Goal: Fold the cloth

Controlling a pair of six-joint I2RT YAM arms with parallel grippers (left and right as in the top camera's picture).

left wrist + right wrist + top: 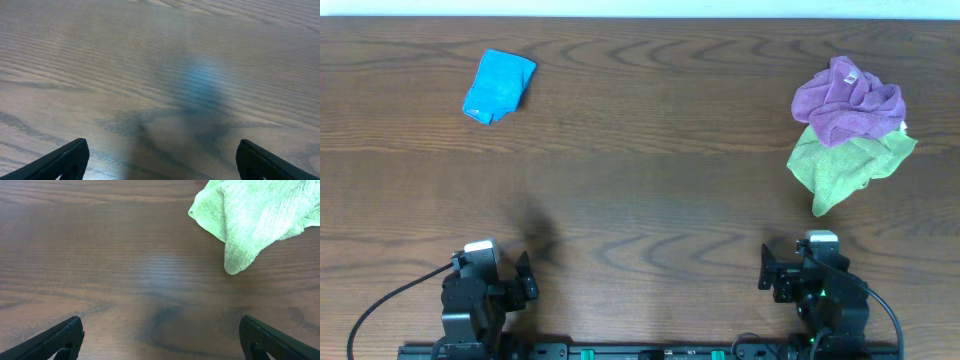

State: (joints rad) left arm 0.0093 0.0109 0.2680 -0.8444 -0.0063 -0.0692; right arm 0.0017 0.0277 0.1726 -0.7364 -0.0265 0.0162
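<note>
Lying well apart from jaws: cloth (499,86)

Fuzzy microfibre cloth (499,86); smooth, faintly glossy wood-grain table (640,190).

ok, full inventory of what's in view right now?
blue cloth: 1, sky blue, far left of table, compact bundle
purple cloth: 1, purple, far right, crumpled, overlapping the green cloth's far edge
green cloth: 1, light green, far right, crumpled, touching the purple one on its near side
table: 1, dark brown wood, under everything
left gripper: 1, black, near edge on the left, open, empty
right gripper: 1, black, near edge on the right, open, empty
</note>
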